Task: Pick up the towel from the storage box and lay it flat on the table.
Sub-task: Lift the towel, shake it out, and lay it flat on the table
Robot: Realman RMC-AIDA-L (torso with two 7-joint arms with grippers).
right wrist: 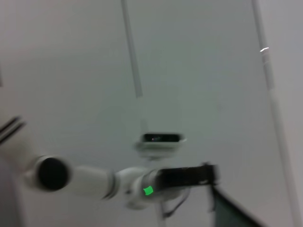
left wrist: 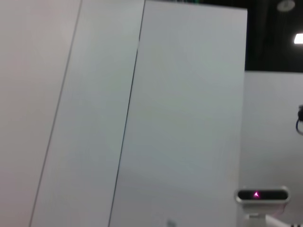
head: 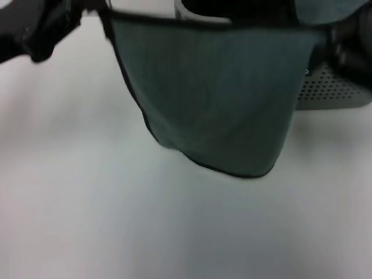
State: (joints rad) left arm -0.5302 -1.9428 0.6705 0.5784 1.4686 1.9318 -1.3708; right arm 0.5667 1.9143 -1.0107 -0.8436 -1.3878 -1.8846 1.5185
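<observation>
Soft, even light — all views blurred, faint shadow under the towel (head: 215, 99).

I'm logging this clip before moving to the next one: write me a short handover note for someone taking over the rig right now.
Left tool: raised at the towel's top left corner, apparently holding it; fingers not visible.
Right tool: raised at the top right corner, likewise; fingers not visible.
Towel: out of the storage box, hanging stretched between both arms above the table; its lower edge looks clear of the surface.
Storage box: on the table at the right, behind the towel.
Done: towel lifted out and spread.
Left: lower it and lay it flat on the table, then release.
</observation>
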